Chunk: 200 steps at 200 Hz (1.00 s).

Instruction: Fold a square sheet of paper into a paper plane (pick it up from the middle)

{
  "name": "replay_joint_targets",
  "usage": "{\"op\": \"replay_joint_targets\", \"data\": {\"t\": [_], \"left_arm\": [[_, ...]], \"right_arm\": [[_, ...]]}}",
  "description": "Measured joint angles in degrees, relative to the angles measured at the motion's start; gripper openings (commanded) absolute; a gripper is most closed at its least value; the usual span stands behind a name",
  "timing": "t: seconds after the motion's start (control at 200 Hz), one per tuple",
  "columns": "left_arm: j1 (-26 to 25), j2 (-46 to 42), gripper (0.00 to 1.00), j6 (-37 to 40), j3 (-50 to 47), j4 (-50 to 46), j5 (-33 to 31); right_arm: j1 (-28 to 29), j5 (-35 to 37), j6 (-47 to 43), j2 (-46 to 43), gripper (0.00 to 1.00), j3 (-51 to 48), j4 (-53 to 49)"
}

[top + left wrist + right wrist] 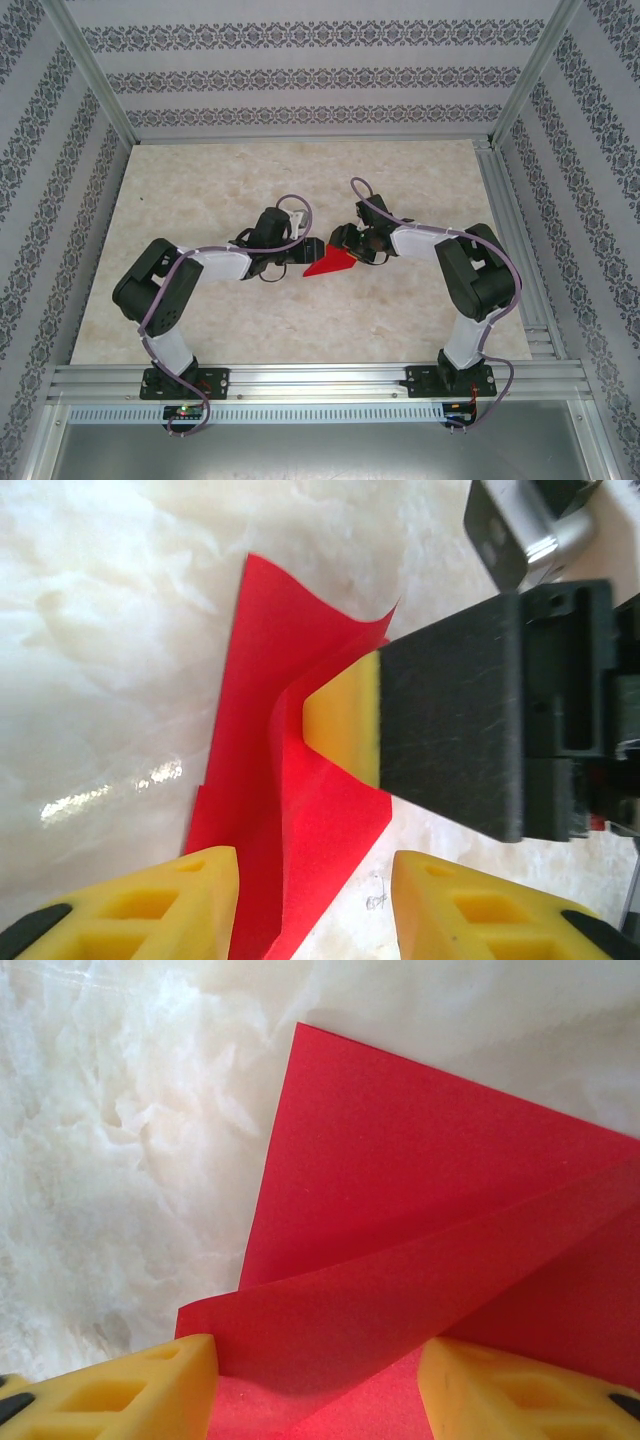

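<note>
From above, the red sheet is tiny. The left jaws and the right jaws crowd its top edge, so there's no reading its creases or who touches it from up here. Down at the left wrist, the sheet's near end runs off the bottom of the frame, and the left arm's yellow finger covers its lower corner. The right arm's yellow pad noses into a lifted fold; whether it presses the sheet, can't tell. Its black body is chopped by the right edge. At the right wrist, the sheet spills off the right and bottom edges, a raised flap masks what lies beneath, and the bench looks soft, out of focus.
</note>
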Motion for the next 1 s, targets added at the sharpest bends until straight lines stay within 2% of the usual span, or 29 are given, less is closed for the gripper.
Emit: {"op": "replay_joint_targets", "data": {"t": [0.195, 0.355, 0.684, 0.999], "left_arm": [[0.0, -0.3, 0.48, 0.0, -0.2, -0.1, -0.3], [0.0, -0.2, 0.47, 0.7, -0.1, -0.4, 2.0], [-0.4, 0.8, 0.45, 6.3, 2.7, -7.6, 0.9], [-1.2, 5.2, 0.28, 9.1, 5.4, -10.8, 1.3]], "right_arm": [[0.3, 0.8, 0.4, 0.6, 0.61, 1.5, -1.9], [0.3, 0.9, 1.4, 1.3, 0.62, 3.0, -3.8], [0.3, 0.9, 2.0, 1.7, 0.62, 3.8, -4.9], [0.3, 0.9, 2.0, 2.0, 0.62, 4.1, -5.4]]}}
